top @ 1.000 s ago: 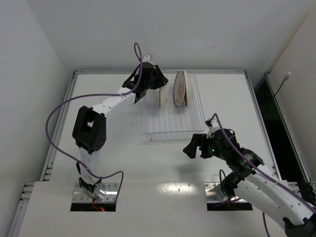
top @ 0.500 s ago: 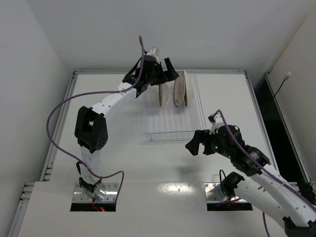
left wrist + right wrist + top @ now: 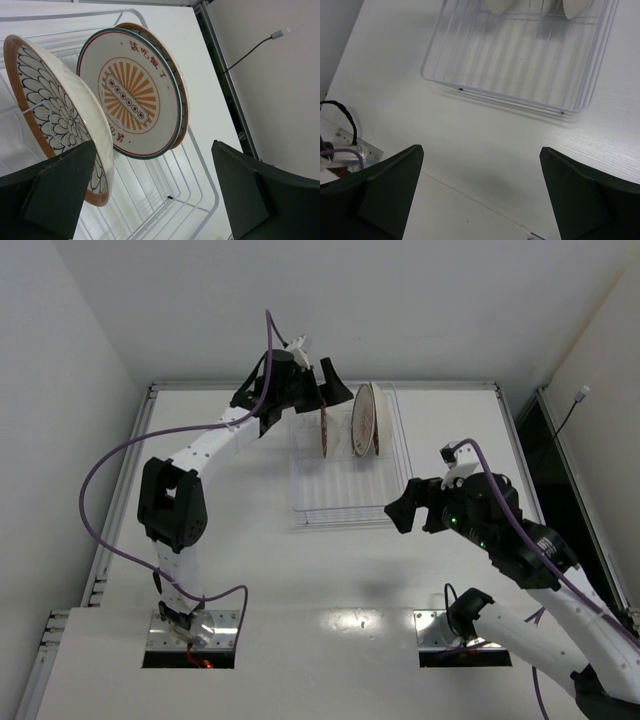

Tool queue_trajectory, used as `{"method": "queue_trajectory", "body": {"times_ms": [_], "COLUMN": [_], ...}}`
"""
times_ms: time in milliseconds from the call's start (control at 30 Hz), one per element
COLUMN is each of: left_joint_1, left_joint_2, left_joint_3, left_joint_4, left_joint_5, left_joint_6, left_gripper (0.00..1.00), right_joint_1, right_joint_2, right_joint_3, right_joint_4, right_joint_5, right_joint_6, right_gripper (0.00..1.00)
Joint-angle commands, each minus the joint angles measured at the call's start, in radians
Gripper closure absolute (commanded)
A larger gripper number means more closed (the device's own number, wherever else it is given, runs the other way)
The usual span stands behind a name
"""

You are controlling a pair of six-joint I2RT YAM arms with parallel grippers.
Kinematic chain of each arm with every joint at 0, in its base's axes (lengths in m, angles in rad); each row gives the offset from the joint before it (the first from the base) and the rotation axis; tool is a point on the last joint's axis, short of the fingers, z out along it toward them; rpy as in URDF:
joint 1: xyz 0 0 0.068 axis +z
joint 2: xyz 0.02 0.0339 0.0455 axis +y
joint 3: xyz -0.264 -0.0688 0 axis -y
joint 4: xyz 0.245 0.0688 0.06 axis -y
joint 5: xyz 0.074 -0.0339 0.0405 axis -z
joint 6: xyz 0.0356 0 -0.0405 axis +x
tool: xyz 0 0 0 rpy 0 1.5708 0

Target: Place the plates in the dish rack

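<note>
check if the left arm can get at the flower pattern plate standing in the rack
Probably yes. The left pincer hangs open right beside the flower-pattern plate, which stands on edge in the dish rack with nothing between them; the sunburst plate stands apart behind it.

You can count three plates (image 3: 362, 420), namely a floral plate (image 3: 47, 110), a sunburst plate (image 3: 127, 97) and a third plate (image 3: 184, 107) just behind it, plus one dish rack (image 3: 350, 502) and two grippers, the left gripper (image 3: 327, 383) and the right gripper (image 3: 402, 514).
</note>
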State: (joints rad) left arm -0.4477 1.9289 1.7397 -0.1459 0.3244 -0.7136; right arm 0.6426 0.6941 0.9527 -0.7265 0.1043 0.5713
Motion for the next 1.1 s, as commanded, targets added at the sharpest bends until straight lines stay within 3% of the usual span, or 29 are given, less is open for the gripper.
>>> {"method": "queue_trajectory", "body": {"times_ms": [0, 300, 467, 867, 967, 1067], "left_joint_1": [0.012, 0.021, 0.032, 0.041, 0.041, 0.041], "left_joint_2": [-0.11, -0.082, -0.073, -0.341, -0.46, -0.536], "left_joint_3": [-0.045, -0.074, -0.074, -0.12, -0.201, -0.324], "left_joint_4": [0.149, 0.158, 0.077, -0.099, -0.123, -0.043], "left_joint_5": [0.097, 0.145, 0.163, 0.058, -0.022, -0.096], "left_joint_6": [0.009, 0.009, 0.049, 0.228, 0.308, 0.351], "left_gripper": [0.01, 0.01, 0.01, 0.01, 0.01, 0.01], "right_joint_1": [-0.004, -0.004, -0.004, -0.004, -0.004, -0.004], "right_joint_2": [0.007, -0.002, -0.011, 0.062, 0.085, 0.11], "right_joint_3": [0.046, 0.1, 0.13, 0.214, 0.228, 0.218], "right_joint_4": [-0.03, -0.074, -0.094, -0.129, -0.129, -0.129], "right_joint_5": [0.028, 0.058, 0.069, 0.202, 0.224, 0.248], "right_joint_6": [-0.016, -0.016, -0.016, -0.005, -0.005, 0.005], "right_gripper": [0.0, 0.0, 0.0, 0.0, 0.0, 0.0]}}
